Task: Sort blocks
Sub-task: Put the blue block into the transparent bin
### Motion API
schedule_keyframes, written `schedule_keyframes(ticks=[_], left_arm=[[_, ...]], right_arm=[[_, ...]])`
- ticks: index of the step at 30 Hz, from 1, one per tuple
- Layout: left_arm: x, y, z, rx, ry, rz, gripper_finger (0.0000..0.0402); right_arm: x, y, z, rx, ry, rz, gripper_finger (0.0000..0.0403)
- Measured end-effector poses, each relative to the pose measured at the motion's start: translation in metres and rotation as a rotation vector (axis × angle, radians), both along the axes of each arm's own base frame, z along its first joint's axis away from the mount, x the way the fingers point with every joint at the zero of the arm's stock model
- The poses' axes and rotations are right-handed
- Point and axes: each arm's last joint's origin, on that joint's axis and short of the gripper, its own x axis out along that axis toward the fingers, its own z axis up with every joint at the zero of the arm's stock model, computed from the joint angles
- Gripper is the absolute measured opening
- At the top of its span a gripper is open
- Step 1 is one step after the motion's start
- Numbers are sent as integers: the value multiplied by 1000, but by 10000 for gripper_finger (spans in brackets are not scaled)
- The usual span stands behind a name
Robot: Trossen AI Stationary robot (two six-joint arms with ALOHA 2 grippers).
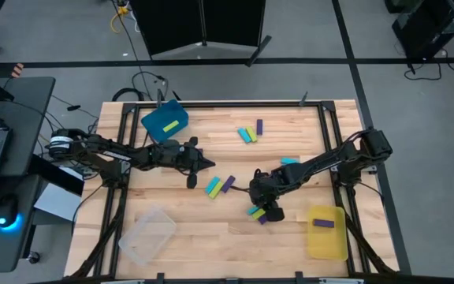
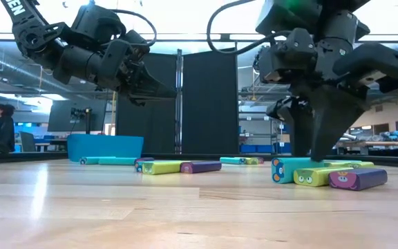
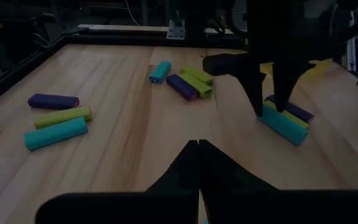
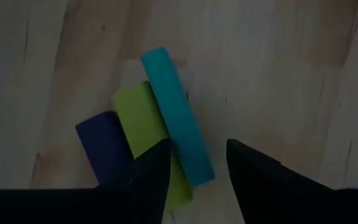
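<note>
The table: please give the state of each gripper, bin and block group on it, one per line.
Left gripper: shut, empty, above the table.
Right gripper: open, straddling the cyan block, nothing held.
Blue bin: holds one lime block.
Yellow bin: holds one purple block.
Clear bin: looks empty.
Trio under right gripper: cyan, lime, purple, side by side, cyan on its narrow edge, the other two flat.
Other blocks: lying loose on the table.

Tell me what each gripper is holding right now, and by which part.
Nothing is held. The right gripper is open, fingers straddling the cyan block without clamping it. The left gripper is shut and empty.
</note>
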Motion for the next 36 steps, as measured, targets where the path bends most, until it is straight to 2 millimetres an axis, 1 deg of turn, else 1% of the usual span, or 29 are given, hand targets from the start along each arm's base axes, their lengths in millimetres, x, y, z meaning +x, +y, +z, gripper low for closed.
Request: schedule_keyframes(ticks=[15, 21, 26, 28, 33, 36], left_arm=[[0, -2, -1, 0, 8, -9, 10], [0, -2, -1, 0, 9, -9, 10], [0, -2, -1, 0, 8, -9, 10], [0, -2, -1, -1, 9, -9, 10], [0, -2, -1, -7, 9, -7, 10], [0, -2, -1, -18, 9, -4, 10]], right_arm=[[-1, -2, -2, -18, 12, 29, 136], [-7, -4, -11, -23, 25, 31, 126], [-6, -4, -11, -21, 13, 29, 122], [-6, -4, -11, -22, 13, 32, 111], [-6, -4, -11, -24, 11, 39, 64], [-6, -4, -11, -27, 7, 43, 64]])
